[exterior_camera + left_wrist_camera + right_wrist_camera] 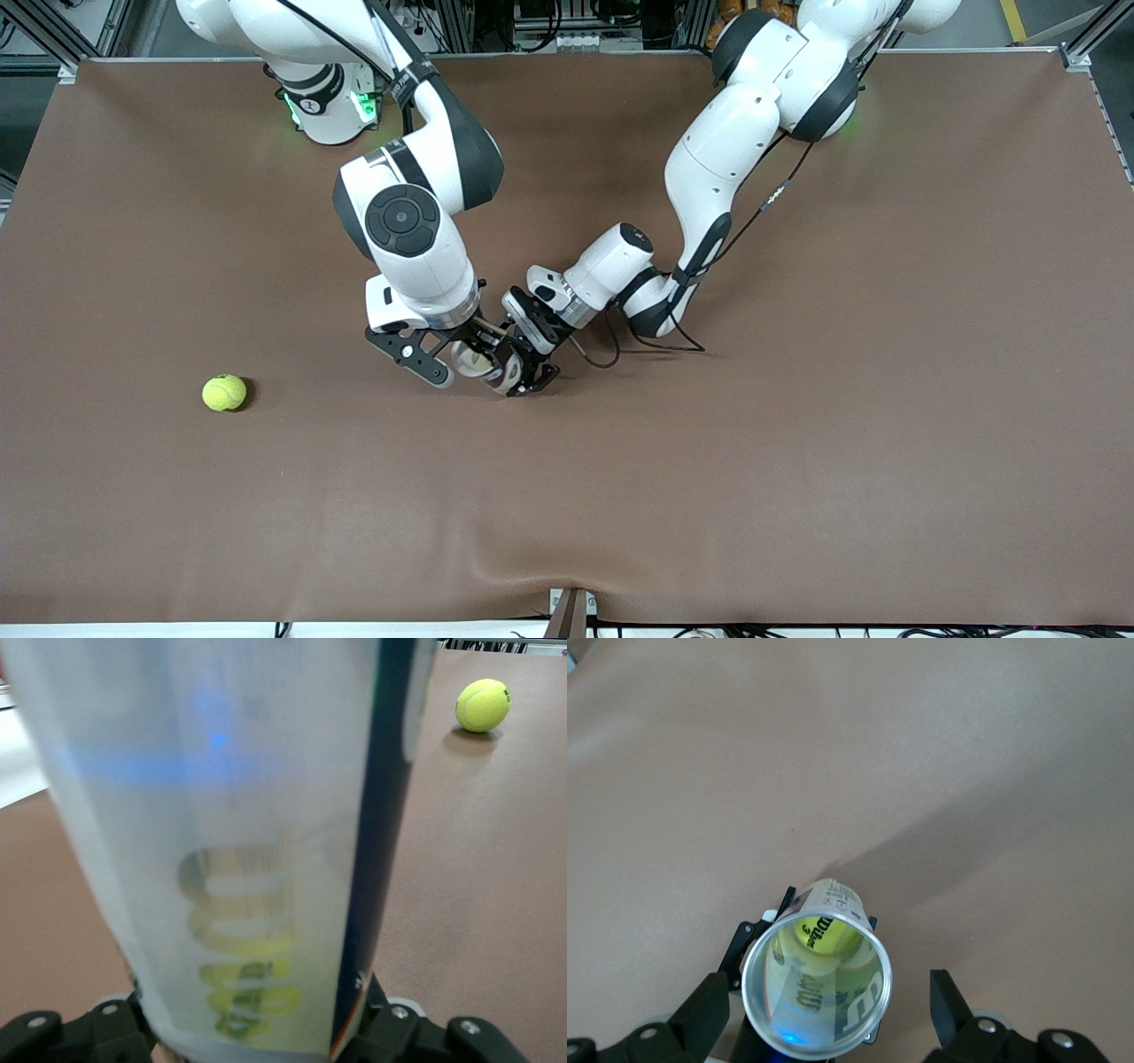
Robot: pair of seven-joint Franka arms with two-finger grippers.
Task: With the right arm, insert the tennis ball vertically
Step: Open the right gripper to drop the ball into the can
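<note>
A clear plastic ball tube (479, 365) stands upright mid-table, and my left gripper (524, 365) is shut on its side. In the left wrist view the tube (239, 833) fills the picture, pinched low down by the left gripper (252, 1032). My right gripper (462, 353) hangs right over the tube's mouth. In the right wrist view I look down into the tube (817, 992): a yellow tennis ball (824, 935) lies at its bottom. The right gripper (824, 1019) is open, its fingers (700, 1019) wide on either side of the rim, holding nothing.
A second tennis ball (224, 392) lies loose on the brown table (797, 443) toward the right arm's end, a little nearer the front camera than the tube; it also shows in the left wrist view (483, 705). The two wrists sit close together over the tube.
</note>
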